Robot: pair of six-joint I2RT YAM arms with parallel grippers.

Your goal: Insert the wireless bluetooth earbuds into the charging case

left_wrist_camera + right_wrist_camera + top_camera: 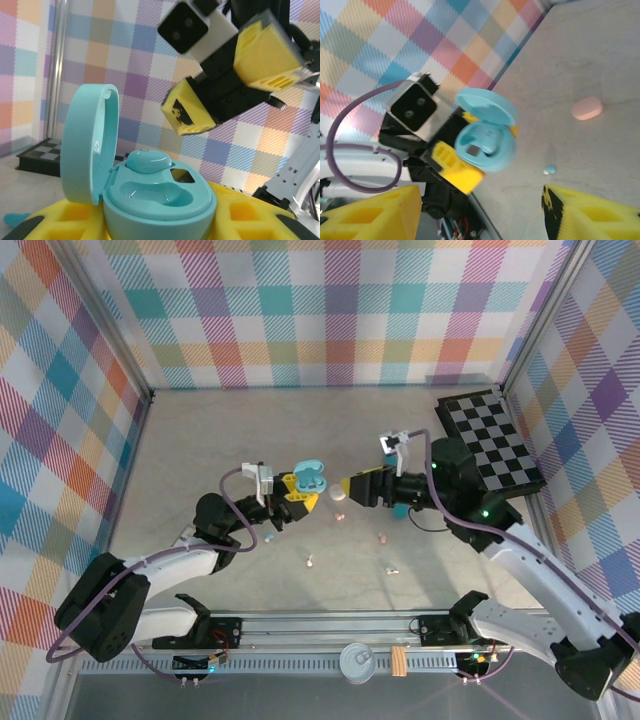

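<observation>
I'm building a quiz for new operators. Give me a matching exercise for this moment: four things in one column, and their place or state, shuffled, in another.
1. blue charging case
2. right fingers
3. pink oval case
4. checkerboard

A. lying shut on the table
B. apart, holding nothing
C. in the far right corner
D. lid up, gripped by the left fingers

Pairs: 1-D, 2-B, 3-A, 4-C

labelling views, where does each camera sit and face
top: fixed above, behind the arms, looking down on the table; both arms show, left jaws hold the open case.
left wrist: on the left arm, looks across the case at the open right jaws; own jaws flank the case.
right wrist: on the right arm, looks back at the case and left jaws; own jaws at bottom corners.
shared: all see the case.
</observation>
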